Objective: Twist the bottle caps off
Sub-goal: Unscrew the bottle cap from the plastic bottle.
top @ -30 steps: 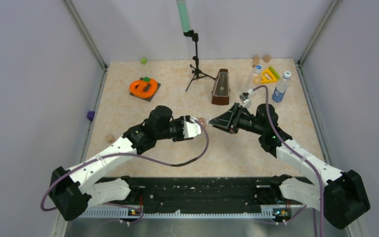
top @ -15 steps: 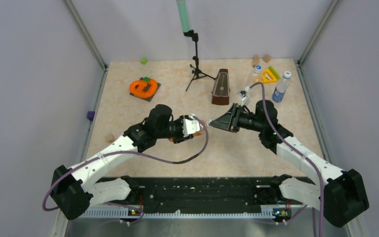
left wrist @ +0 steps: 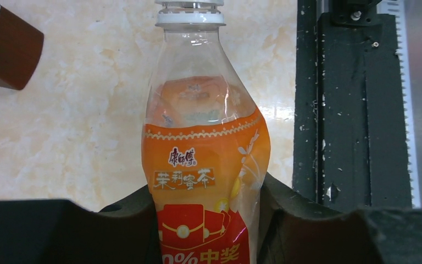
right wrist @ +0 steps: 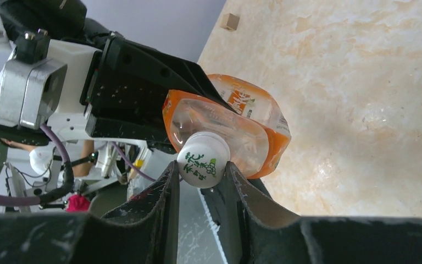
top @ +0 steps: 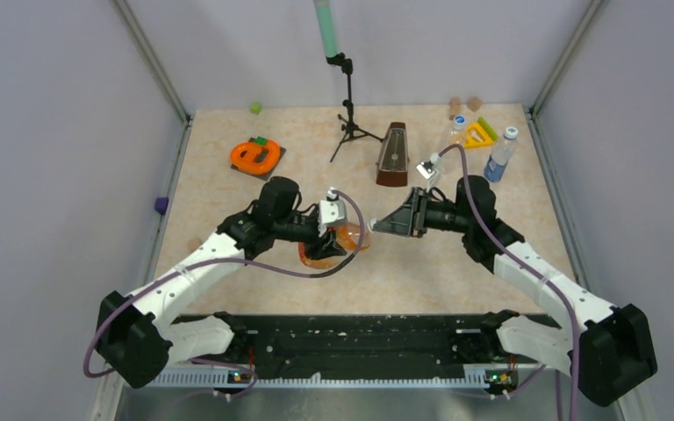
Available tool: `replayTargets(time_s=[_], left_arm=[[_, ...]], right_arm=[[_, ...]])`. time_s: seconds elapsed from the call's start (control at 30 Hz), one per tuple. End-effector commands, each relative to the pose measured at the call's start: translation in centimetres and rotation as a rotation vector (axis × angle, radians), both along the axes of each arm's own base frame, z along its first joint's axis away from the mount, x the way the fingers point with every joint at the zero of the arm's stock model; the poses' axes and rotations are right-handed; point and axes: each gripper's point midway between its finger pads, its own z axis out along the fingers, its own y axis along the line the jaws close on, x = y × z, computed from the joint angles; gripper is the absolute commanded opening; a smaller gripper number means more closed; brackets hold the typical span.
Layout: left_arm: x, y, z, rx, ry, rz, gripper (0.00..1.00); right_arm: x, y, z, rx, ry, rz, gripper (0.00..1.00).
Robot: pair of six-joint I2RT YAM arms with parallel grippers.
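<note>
Left gripper (left wrist: 206, 206) clamps the bottle (left wrist: 206, 148) low on its soft body (likely to buckle) above the surface (top: 421, 263); right gripper (right wrist: 202, 177) pinches its small, stiff cap (right wrist: 202, 161) by the sides, a sound hold.

Left wrist view, centre: empty clear plastic bottle — orange label reads 康師傅, 茉莉蜜茶, then "0%中奖", cut off below. Right wrist view, centre: white screw cap (right wrist: 202, 162), green characters too small to read.
</note>
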Motion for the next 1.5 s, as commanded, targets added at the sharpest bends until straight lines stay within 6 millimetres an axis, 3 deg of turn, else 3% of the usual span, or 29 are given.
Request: replayTargets(time_s=[0.0, 0.1, 0.2, 0.33, 0.77, 0.97, 1.17, 1.33, 1.47], left_arm=[[-1.2, -2.7, 8.0, -0.249, -0.123, -0.179, 0.00], [-0.6, -2.7, 7.6, -0.243, -0.132, -0.150, 0.00], [0.5, -2.2, 6.6, -0.195, -0.159, -0.086, 0.00], [1.4, -1.2, 5.5, -0.113, -0.187, -0.040, 0.00], [3.5, -0.2, 3.7, -0.013, -0.288, 0.103, 0.00], [3.3, -0.7, 3.1, -0.087, -0.348, 0.147, 0.00], [2.4, -1.5, 7.2, -0.252, -0.354, 0.170, 0.00], [1.8, -1.2, 7.4, -0.261, -0.338, 0.170, 0.00], [1.2, -0.8, 7.7, -0.261, -0.348, 0.157, 0.00]], right_arm=[[-1.0, 0.0, 0.1, -0.038, -0.063, 0.068, 0.26], [-0.9, -0.1, 0.1, -0.052, -0.059, 0.058, 0.37], [-0.4, -0.3, 0.4, -0.048, -0.051, 0.016, 0.58], [-0.2, -0.5, 1.2, -0.035, -0.051, -0.015, 0.67], [-1.7, -1.4, 4.2, 0.051, -0.108, -0.054, 0.67], [-1.7, -3.1, 2.3, -0.009, 0.010, -0.188, 0.67], [-3.2, -4.7, 2.4, -0.016, -0.004, -0.236, 0.67], [-3.3, -5.6, 2.2, -0.120, 0.001, -0.252, 0.67], [-3.2, -5.2, 2.4, -0.130, 0.025, -0.226, 0.67]])
